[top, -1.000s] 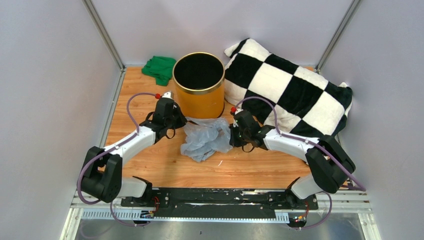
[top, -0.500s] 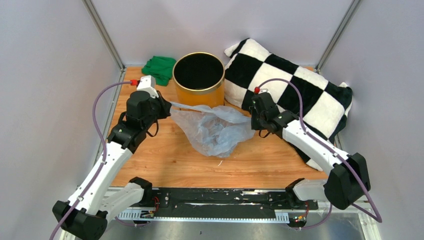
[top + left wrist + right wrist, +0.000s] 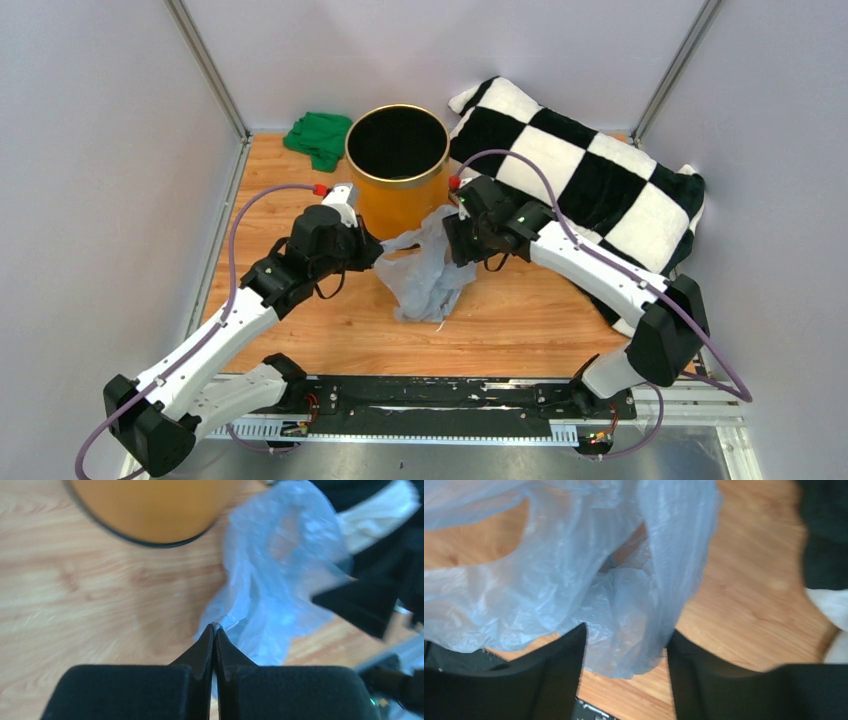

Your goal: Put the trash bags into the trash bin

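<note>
A green cloth [image 3: 320, 138] lies behind and left of the trash bin [image 3: 398, 195]. Front-left of the bin, the left gripper [image 3: 214, 629] is pinched tight on a corner of the trash bag [image 3: 430, 280]. The bag hangs crumpled just in front of the bin, above the tabletop [image 3: 300, 310]. Front-right of the bin, the right gripper [image 3: 626, 631] has its fingers spread wide, with bag film draped between them. A checkered pillow [image 3: 590, 180] lies to the bin's right.

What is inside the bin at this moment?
Only its black inside shows in the bin; no bag in it. The bag hangs in front of it, pinched by the left fingers. The dark bottom is too dim to check.
</note>
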`<state>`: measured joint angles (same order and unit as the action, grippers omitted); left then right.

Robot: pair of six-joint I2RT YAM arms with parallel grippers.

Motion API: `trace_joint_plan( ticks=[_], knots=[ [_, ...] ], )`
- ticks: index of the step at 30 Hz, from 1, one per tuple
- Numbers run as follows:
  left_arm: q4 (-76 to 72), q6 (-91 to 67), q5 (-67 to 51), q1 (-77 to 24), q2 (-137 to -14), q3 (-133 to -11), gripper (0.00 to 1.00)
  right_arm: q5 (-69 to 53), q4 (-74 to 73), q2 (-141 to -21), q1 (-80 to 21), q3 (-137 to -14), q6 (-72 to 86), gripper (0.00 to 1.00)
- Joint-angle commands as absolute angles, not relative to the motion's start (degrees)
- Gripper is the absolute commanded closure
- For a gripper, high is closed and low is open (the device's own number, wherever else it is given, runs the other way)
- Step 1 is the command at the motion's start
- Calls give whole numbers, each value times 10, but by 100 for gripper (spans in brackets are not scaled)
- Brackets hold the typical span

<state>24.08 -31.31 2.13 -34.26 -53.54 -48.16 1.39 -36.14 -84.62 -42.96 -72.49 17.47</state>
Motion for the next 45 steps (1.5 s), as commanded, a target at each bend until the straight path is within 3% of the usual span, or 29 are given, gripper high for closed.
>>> trace_joint_plan(
  ticks=[1, 6, 12, 16, 25, 35, 45],
  knots=[
    [302, -386, 207, -342, -543, -438, 100, -29, -398, -832, -441, -737, 180, 27],
    [272, -399, 213, -297, -537, -375, 100, -25, -397, -765, -441, -718, 176, 16],
    [248, -404, 213, -276, -557, -347, 100, -5, -385, -685, -441, -650, 206, 14],
    [233, -407, 195, -247, -579, -328, 100, -7, -377, -638, -440, -578, 226, 18],
    [217, -407, 180, -239, -605, -319, 100, -115, -222, -617, -441, -449, 299, 47],
    [216, -412, 171, -239, -601, -310, 100, -187, -71, -711, -466, -411, 359, 47],
    [235, -412, 156, -239, -578, -318, 100, -169, -11, -796, -493, -402, 402, 51]
  ],
)
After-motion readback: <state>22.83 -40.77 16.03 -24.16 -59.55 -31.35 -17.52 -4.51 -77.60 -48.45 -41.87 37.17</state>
